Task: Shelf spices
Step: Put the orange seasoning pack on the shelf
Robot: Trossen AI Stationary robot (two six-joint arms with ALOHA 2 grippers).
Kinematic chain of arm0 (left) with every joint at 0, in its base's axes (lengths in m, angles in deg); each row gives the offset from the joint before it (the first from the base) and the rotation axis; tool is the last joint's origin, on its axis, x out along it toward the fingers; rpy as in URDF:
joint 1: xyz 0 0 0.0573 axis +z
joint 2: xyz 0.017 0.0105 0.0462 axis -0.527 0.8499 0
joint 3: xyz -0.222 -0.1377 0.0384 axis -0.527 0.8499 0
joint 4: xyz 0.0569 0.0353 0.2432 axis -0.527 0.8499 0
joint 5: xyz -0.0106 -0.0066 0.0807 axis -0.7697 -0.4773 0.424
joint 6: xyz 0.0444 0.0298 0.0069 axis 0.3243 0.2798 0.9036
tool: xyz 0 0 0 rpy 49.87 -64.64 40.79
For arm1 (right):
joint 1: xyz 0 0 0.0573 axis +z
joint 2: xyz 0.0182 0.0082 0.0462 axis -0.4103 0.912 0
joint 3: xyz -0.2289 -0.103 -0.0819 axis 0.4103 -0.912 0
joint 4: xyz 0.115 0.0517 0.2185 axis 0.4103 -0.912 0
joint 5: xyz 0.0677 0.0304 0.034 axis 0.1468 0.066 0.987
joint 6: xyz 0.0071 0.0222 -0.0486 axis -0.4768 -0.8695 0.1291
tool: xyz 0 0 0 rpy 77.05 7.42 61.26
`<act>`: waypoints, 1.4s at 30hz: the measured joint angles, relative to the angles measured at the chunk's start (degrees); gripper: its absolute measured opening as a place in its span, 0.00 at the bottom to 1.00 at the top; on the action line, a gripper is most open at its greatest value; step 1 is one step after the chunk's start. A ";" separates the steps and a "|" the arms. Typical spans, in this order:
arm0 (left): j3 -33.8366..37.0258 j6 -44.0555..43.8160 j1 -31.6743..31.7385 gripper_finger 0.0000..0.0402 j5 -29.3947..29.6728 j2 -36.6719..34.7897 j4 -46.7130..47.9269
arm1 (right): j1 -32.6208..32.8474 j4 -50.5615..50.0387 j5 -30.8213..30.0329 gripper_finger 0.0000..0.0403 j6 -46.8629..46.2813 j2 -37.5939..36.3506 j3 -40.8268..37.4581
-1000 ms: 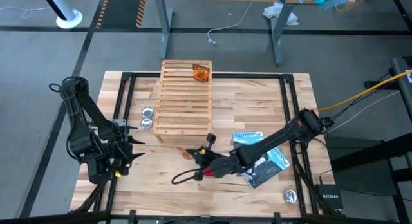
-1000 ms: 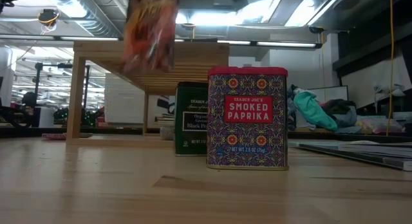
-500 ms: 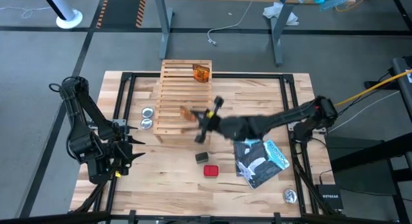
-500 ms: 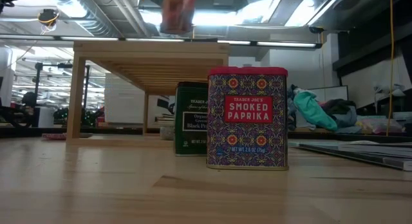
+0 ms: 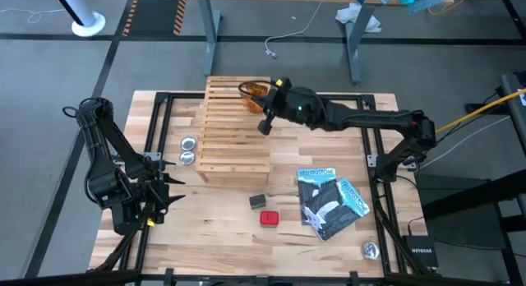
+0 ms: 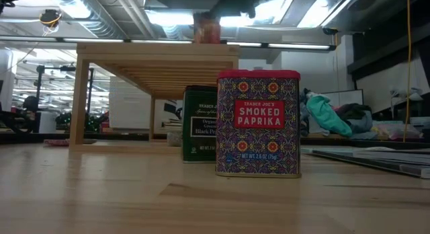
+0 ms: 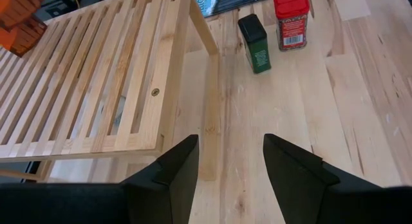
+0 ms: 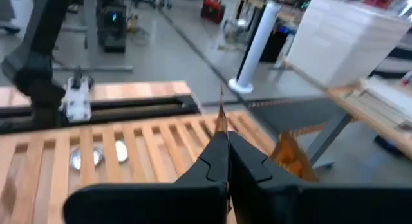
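My right gripper (image 5: pixel 256 97) reaches over the far right corner of the wooden shelf (image 5: pixel 234 126) and is shut on an orange packet (image 6: pixel 206 29). The right wrist view shows this packet edge-on (image 8: pixel 221 118). A second orange packet (image 8: pixel 290 156) lies on the shelf slats beside it. On the tabletop near the shelf's front stand the red box (image 5: pixel 269 218) and the dark box (image 5: pixel 258 201). My left gripper (image 7: pixel 230 166) waits open at the table's left, touching nothing. My right gripper pinches the orange packet's thin edge (image 8: pixel 221 124) between its two fingers, which come nearly level from the table's right. The packet stands upright past the fingertips. Its lower end (image 6: pixel 206 40) is at the shelf top; whether it touches there, I cannot tell.
Two round silver tins (image 5: pixel 188 150) lie left of the shelf, and a third (image 5: pixel 371 250) at the near right corner. Blue-and-black booklets (image 5: pixel 329 200) lie right of the boxes. Bare tabletop shows in front of the shelf.
My right gripper has swung up from beside the two boxes toward the table's far edge, carrying the orange packet over the shelf to its far right corner. The red and dark boxes have stayed in place.
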 joint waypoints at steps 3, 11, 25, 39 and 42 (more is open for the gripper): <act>0.00 0.00 -0.01 0.42 0.00 0.00 0.01 | -1.99 -1.02 2.84 0.00 -0.64 0.05 -0.51; 0.00 0.00 0.01 0.42 -0.02 0.00 0.01 | -3.17 -1.98 5.50 0.00 -1.39 1.00 -0.58; 0.00 0.00 0.00 0.42 0.00 -0.02 0.01 | -3.14 -2.69 6.46 0.00 -2.85 2.99 -0.59; 0.00 0.00 -0.01 0.42 -0.02 -0.02 -0.01 | -3.15 -2.58 4.92 0.06 -5.82 2.99 -0.59; 0.00 0.00 0.00 0.42 0.00 -0.02 0.01 | -3.12 -2.58 5.42 0.06 -5.84 2.99 -0.59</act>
